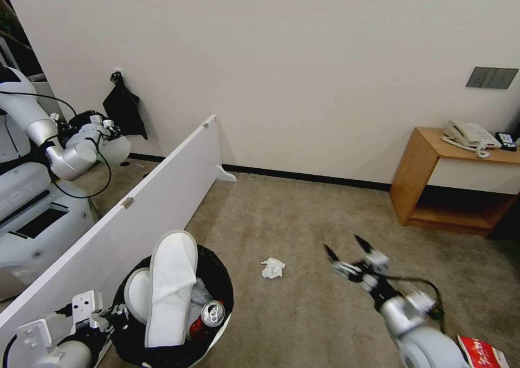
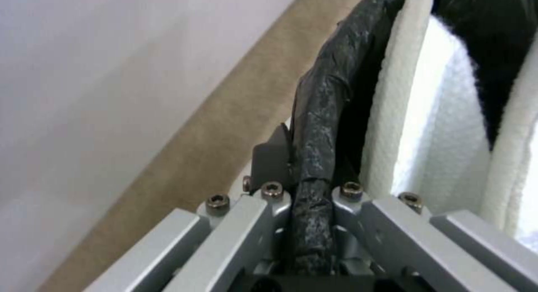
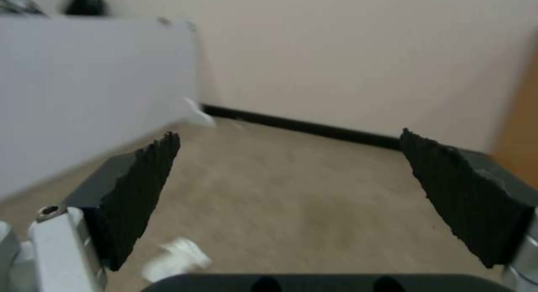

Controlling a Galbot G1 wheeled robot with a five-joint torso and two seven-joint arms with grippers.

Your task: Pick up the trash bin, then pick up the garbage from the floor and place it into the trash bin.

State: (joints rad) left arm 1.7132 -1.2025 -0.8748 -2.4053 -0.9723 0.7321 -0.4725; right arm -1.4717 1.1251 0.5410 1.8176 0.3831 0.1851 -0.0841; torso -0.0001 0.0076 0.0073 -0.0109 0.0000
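Note:
The trash bin, lined with a black bag, is at the lower left of the head view. My left gripper is shut on its bagged rim, with the fingers clamped on both sides of the black plastic. Two white slippers stand upright in the bin beside a crushed red can. A crumpled white tissue lies on the carpet. To its right my right gripper hovers open, pads wide apart, with the tissue off to their left. A red packet lies at the lower right.
A long white panel runs diagonally along the bin's left side. A wooden side table with a telephone stands against the wall at right. A black cloth hangs on the wall. Open carpet spreads beyond the tissue.

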